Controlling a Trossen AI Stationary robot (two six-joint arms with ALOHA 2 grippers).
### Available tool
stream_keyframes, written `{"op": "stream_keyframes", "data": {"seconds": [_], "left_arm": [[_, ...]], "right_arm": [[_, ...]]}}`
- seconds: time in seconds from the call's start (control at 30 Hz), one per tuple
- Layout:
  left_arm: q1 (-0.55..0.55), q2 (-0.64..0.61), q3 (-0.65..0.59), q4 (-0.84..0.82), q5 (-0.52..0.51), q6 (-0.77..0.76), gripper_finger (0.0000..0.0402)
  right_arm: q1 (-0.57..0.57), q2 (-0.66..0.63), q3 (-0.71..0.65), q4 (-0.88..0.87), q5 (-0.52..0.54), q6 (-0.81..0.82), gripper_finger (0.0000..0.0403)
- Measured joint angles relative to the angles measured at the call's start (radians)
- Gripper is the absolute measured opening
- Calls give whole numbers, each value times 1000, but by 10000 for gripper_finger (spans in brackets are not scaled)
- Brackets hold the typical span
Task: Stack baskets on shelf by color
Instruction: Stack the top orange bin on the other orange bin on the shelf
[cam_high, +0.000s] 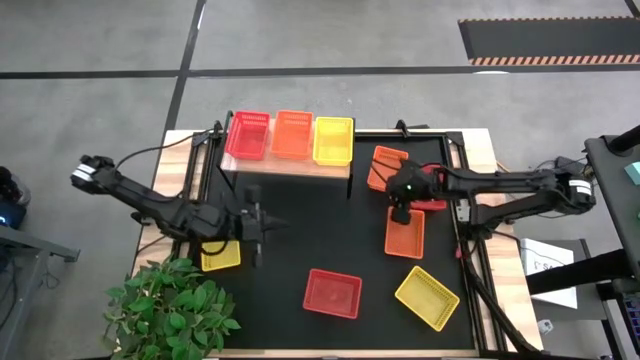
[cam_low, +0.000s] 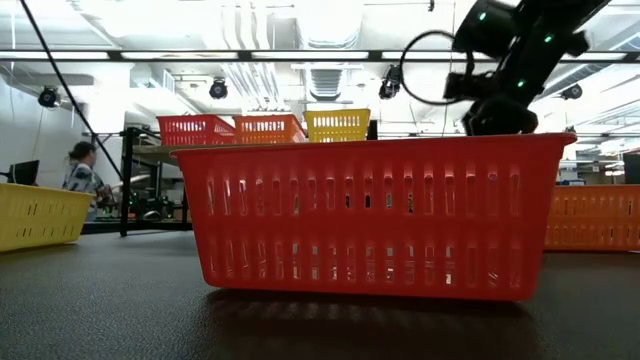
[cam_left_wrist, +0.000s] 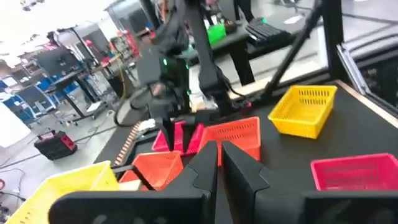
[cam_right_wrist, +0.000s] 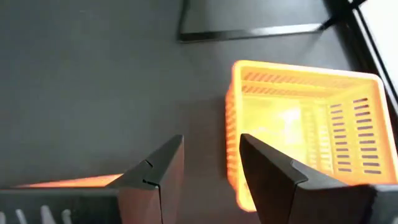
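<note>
One red (cam_high: 248, 134), one orange (cam_high: 292, 133) and one yellow basket (cam_high: 333, 140) stand side by side on the wooden shelf (cam_high: 290, 166) at the far side. More baskets lie on the black mat. My right gripper (cam_high: 400, 214) hangs open, slanting down, by the near end of the far orange basket (cam_high: 405, 235); in the right wrist view its fingers (cam_right_wrist: 211, 162) stand beside that basket's end wall (cam_right_wrist: 231, 137) without touching it. My left gripper (cam_high: 266, 227) is shut and empty, pointing level toward the table's right, its fingers (cam_left_wrist: 217, 168) closed together.
On the mat lie another orange basket (cam_high: 386, 165), a red one (cam_high: 432, 200) under the right arm, a red one (cam_high: 333, 293) near the front, a yellow one (cam_high: 427, 297) and a yellow one (cam_high: 220, 256) at the left. A plant (cam_high: 170, 305) stands at the near left corner.
</note>
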Motion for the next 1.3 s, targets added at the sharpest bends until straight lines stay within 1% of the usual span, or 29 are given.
{"op": "stream_keyframes", "data": {"seconds": [0.13, 0.4, 0.5, 0.63, 0.7, 0.73, 0.83, 0.93, 1.07, 1.2, 1.3], "left_arm": [[0, -50, -43, 64, -12, 45, 6], [0, -93, -51, 64, -12, 65, 6], [0, -95, -51, 63, -12, 69, 6], [0, -95, -51, 63, -12, 84, 6], [0, -97, -51, 62, -12, 97, 6], [0, -97, -51, 63, -12, 98, 6], [0, -106, -51, 57, -12, 99, 6], [0, -125, -51, 47, -18, 99, 6], [0, -159, -52, 18, -20, 100, 6], [0, -191, -78, 15, -28, 120, 6], [0, -218, -105, 43, -41, 144, 6]], "right_arm": [[-58, 63, 0, 41, -7, -41, 148], [-111, 202, 0, 91, -7, -46, 127], [-113, 238, 0, 101, -8, -51, 107], [-112, 263, 0, 105, -8, -57, 56], [-112, 264, 0, 102, -7, -59, 25], [-112, 262, 0, 101, -7, -60, 17], [-109, 235, 1, 79, -1, -55, 12], [-108, 198, 36, -1, 1, -28, 9], [-93, 145, 109, -101, 18, -20, 9], [-72, 113, 223, -233, 91, -14, 9], [-52, 102, 323, -327, 146, 5, 9]]}}
